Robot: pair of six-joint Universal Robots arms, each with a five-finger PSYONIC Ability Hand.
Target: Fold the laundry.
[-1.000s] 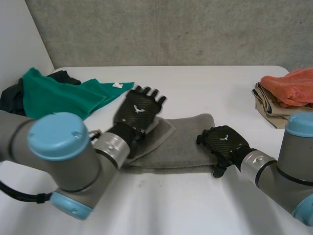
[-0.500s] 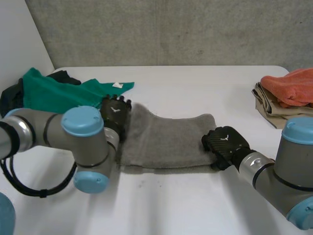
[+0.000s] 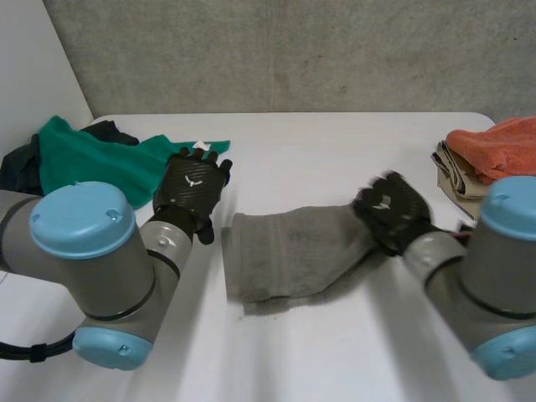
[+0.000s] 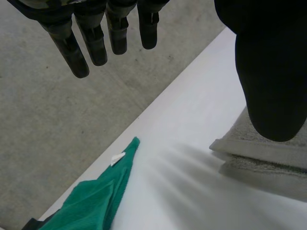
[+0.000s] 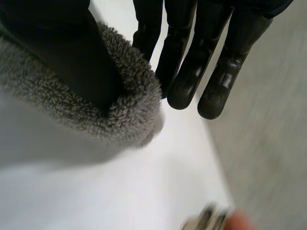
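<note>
We are looking at the grey towel [image 3: 285, 251], which is lying partly folded near the middle of the surface [image 3: 335, 142]. The right robot hand [image 3: 389, 213] is pinching the towel's right end between its thumb and its straight fingers [image 5: 184, 72], and that end is hanging raised off the surface. The left robot hand [image 3: 193, 186] is hovering apart from the towel, just beside its left edge and near the green cloth [image 3: 92, 163]. Its fingers are straight and spread from the thumb, holding nothing.

We are judging the towel to be light, soft and limp terry. It will be sagging wherever it is unsupported and dragging on the surface rather than sliding freely. It is not fragile. We are advising a hold at the corners or along a short edge, with both layers pinched together, so that the fold is not opening. A single grip in the middle would be bunching the cloth.
</note>
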